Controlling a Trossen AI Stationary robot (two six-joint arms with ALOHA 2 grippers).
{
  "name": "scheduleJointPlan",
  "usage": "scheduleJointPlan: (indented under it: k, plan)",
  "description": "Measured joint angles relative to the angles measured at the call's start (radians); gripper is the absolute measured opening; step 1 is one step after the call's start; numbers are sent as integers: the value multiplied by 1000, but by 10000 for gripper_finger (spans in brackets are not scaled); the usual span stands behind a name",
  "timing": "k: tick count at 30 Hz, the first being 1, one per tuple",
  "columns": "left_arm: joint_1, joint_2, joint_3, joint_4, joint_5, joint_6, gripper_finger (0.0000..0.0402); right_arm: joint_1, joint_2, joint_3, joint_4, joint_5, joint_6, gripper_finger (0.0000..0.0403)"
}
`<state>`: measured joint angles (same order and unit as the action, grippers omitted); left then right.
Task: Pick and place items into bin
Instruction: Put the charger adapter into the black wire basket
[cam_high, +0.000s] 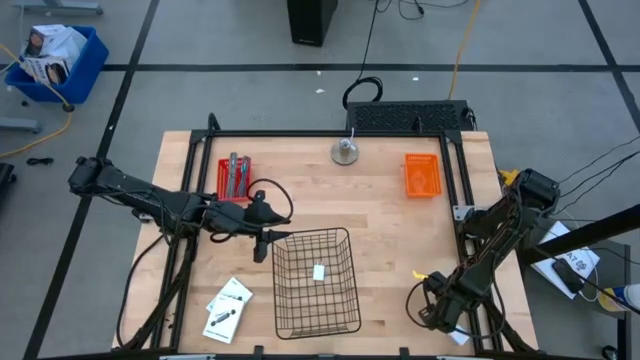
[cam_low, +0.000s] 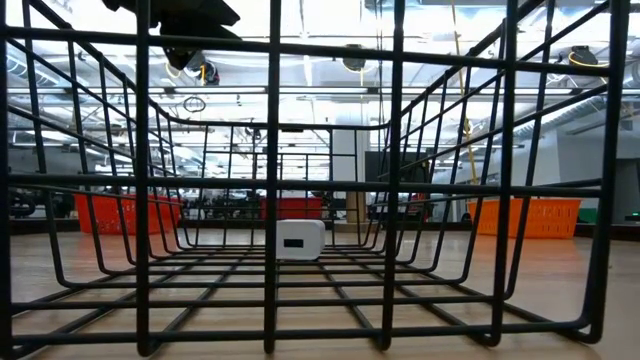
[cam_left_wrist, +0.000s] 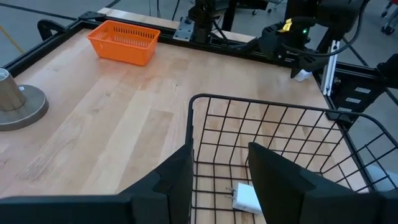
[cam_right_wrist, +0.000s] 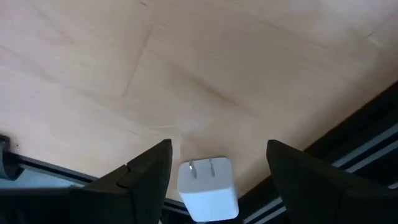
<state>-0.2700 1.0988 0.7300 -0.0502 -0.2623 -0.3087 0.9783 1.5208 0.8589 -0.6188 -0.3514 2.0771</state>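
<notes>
It is a robotics lab or workshop: a framed wooden surface (cam_high: 380, 230) stands on a grey taped floor (cam_high: 200, 90) with trailing cables (cam_high: 462, 40), under open-ceiling strip lights (cam_low: 300, 92).

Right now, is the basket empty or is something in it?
Not empty. One small white block lies on the floor of the wire basket, seen from above and through the wires.

A wire basket (cam_high: 317, 283) sits at the surface's (cam_high: 400, 230) lower centre with a block (cam_high: 319, 272) inside. Card packets (cam_high: 228, 309) lie lower left, two trays (cam_high: 422, 174) toward the top.
</notes>
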Motion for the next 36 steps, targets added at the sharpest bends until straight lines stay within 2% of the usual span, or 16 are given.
scheduleJointPlan:
  k: [5, 10, 17, 26, 30, 36]
  plan:
    - [0, 0, 0, 0, 0, 17, 159, 14, 0, 22, 2, -10, 42, 253]
    - [0, 0, 0, 2, -1, 27, 159, 45, 3, 91, 18, 28, 136, 253]
    - [3, 0, 0, 13, -1, 38, 159, 130, 30, 103, 61, 103, 287, 253]
    - [3, 0, 0, 51, -3, 77, 159, 142, 86, 99, 67, 93, 230, 253]
    - [3, 0, 0, 53, -5, 79, 159, 145, 97, 99, 78, 32, 221, 253]
    - [3, 0, 0, 53, -5, 79, 159, 148, 97, 99, 79, 35, 214, 253]
